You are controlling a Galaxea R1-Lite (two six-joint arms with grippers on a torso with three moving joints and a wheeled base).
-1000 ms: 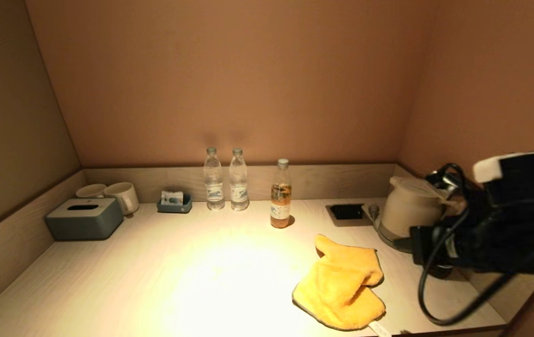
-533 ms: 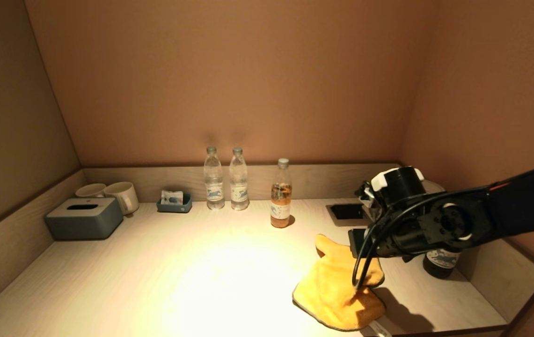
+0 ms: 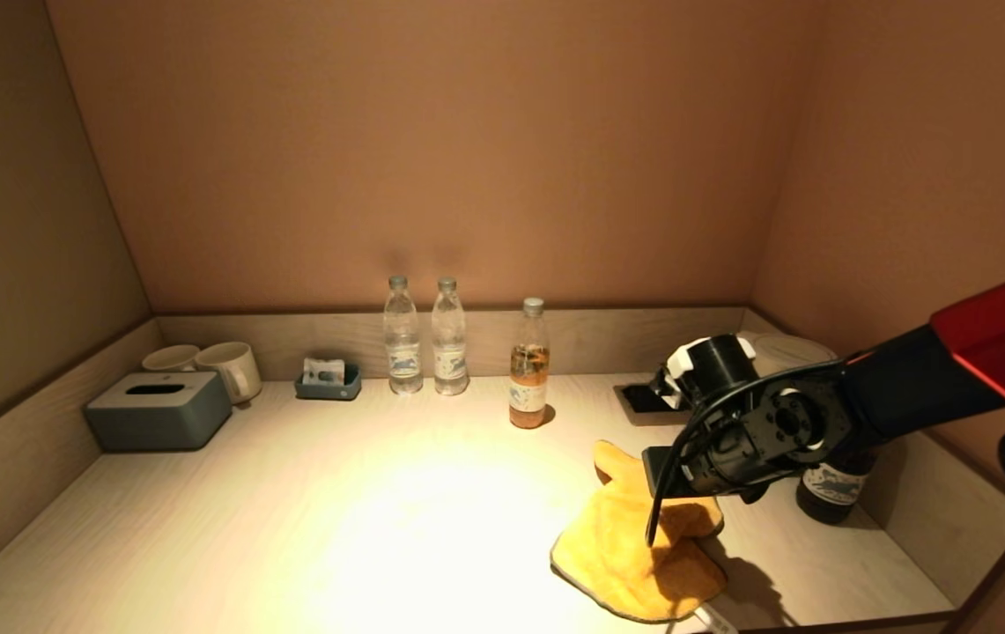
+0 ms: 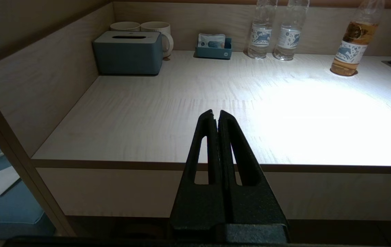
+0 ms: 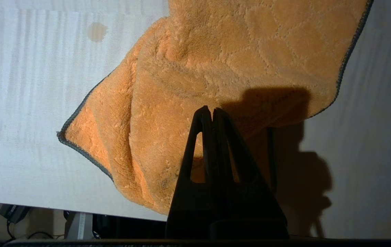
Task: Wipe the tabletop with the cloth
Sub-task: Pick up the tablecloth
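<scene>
— What's under my right gripper?
— I see fluffy orange microfibre, the cloth, grey-stitched edging, on the tabletop, smooth pale wood grain.
— The fingers?
— Matt black plastic, faintly textured.

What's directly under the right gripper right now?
The cloth, crumpled on the tabletop near its front edge. The right gripper, shut, hangs over its middle; contact can't be judged. The tabletop beneath the cloth is covered.

Right gripper pointing down, jaws closed; left gripper parked, jaws closed.
</scene>
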